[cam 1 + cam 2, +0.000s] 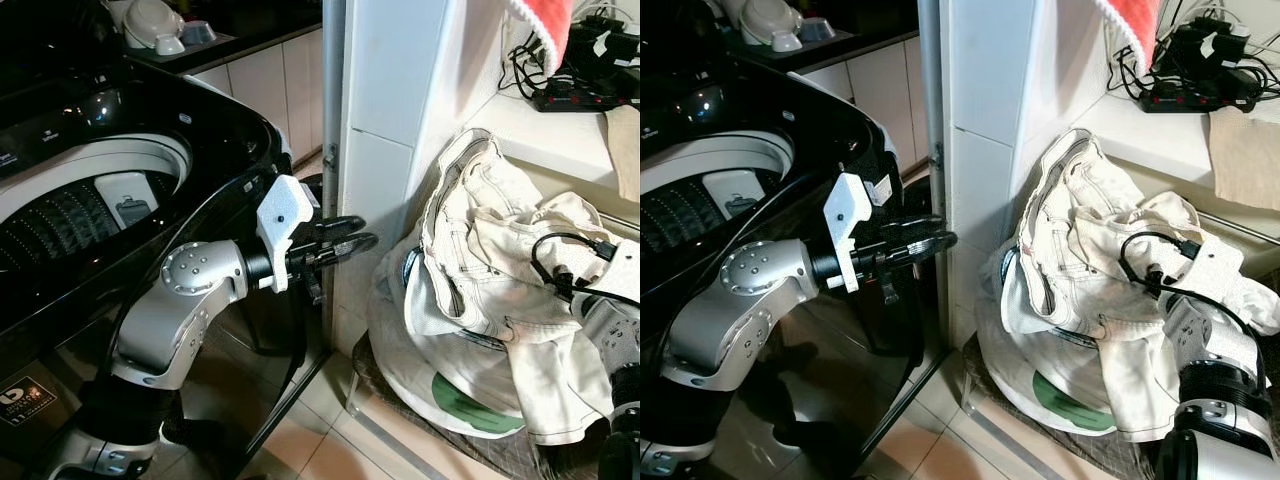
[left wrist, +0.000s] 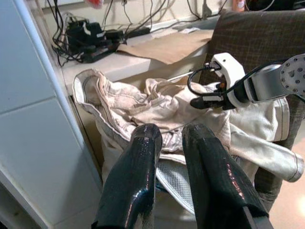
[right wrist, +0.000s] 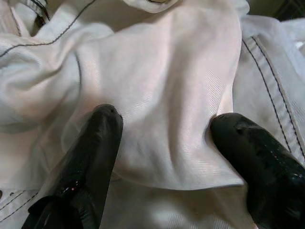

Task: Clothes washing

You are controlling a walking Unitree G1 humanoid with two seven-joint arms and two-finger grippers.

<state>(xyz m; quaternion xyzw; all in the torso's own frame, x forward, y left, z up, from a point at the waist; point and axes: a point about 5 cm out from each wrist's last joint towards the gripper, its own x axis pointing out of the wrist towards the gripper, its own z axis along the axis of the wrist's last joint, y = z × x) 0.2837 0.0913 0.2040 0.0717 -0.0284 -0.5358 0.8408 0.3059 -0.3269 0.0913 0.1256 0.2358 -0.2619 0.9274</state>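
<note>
A heap of cream-white clothes is lying piled in a laundry basket at the lower right of the frame, beside a white tiled pillar. The right end effector is pressing into the pile with its fingers spread wide, a fold of white cloth bulging between them. The left end effector is hanging at centre frame, fingers narrowly apart, holding nothing, pointing toward the pile. The open black washing machine is sitting at upper left.
</note>
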